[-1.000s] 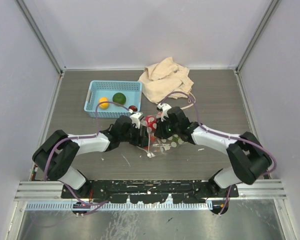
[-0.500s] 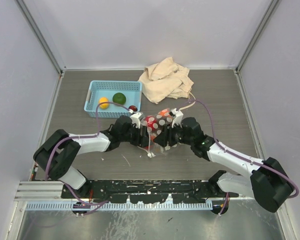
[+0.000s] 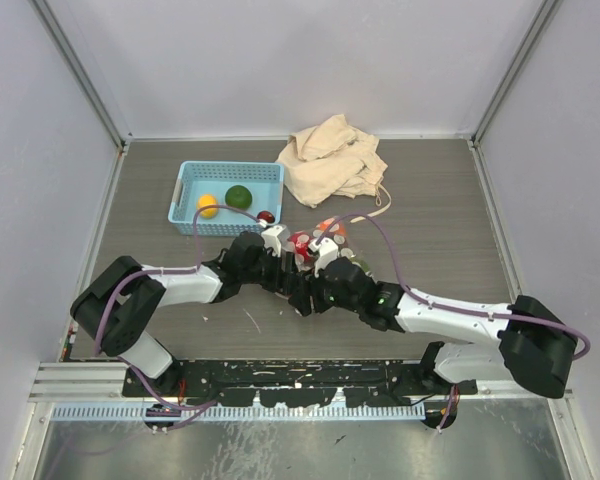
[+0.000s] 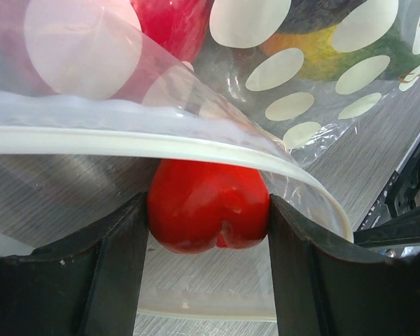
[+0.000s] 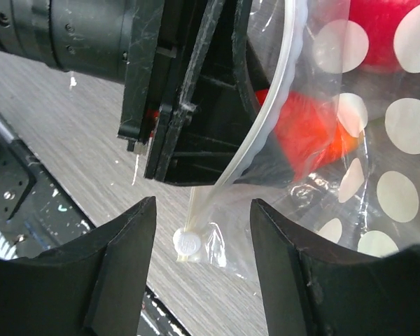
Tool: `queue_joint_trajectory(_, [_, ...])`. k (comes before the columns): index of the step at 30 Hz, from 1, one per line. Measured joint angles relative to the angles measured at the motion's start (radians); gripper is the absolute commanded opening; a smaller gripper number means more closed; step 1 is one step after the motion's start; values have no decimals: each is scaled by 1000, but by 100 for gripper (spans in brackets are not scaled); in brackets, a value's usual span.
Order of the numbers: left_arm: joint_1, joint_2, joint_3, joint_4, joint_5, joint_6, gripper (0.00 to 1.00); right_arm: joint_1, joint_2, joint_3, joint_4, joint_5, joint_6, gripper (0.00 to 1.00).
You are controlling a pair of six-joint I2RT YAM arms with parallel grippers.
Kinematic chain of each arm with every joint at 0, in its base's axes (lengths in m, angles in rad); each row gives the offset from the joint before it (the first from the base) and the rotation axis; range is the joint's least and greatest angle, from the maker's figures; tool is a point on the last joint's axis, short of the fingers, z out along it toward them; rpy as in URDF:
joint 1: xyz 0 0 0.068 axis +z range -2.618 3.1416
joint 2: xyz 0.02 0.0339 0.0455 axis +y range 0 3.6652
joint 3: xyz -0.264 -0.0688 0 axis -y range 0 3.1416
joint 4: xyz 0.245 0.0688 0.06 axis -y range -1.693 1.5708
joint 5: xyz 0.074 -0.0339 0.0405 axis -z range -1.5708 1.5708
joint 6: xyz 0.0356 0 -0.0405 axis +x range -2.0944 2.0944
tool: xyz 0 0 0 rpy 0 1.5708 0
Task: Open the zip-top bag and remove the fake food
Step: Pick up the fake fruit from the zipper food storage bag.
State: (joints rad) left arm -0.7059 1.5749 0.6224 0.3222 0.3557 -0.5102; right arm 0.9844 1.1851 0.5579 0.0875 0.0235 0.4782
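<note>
One red fake food (image 4: 208, 199) sits clamped in the left gripper (image 4: 206, 218); the right gripper (image 5: 201, 213) gapes wide.

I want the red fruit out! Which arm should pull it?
Left. The left gripper squeezes the red fruit at the mouth of the bag; the right gripper hangs open, holding nothing, by its corner.

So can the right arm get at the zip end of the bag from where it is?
Probably yes. The right gripper is open, and the zip end of the bag lies right between its jaws with nothing in front. The left gripper, clamped on a red fruit, sits just beyond.
</note>
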Motion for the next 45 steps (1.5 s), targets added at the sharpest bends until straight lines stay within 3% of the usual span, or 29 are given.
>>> queue_joint_trajectory(7, [2,0,-6,9,9,-3,33,48,64,40,-31,127,3,55])
queue_joint_trajectory(10, [4,0,-8,12,11,-4,33,58,82,45,-44,166,4,45])
queue_joint_trajectory(15, [8,0,-15,24,16,-7,33,70,94,51,-63,211,12,18])
queue_joint_trajectory(20, [18,0,-24,39,18,-24,32,73,84,51,-74,231,20,4])
queue_joint_trajectory(36, [113,0,-106,206,106,-172,30,75,25,-46,-97,239,39,1])
queue_joint_trajectory(45, [121,13,-124,285,181,-232,30,75,27,-43,-133,341,51,1])
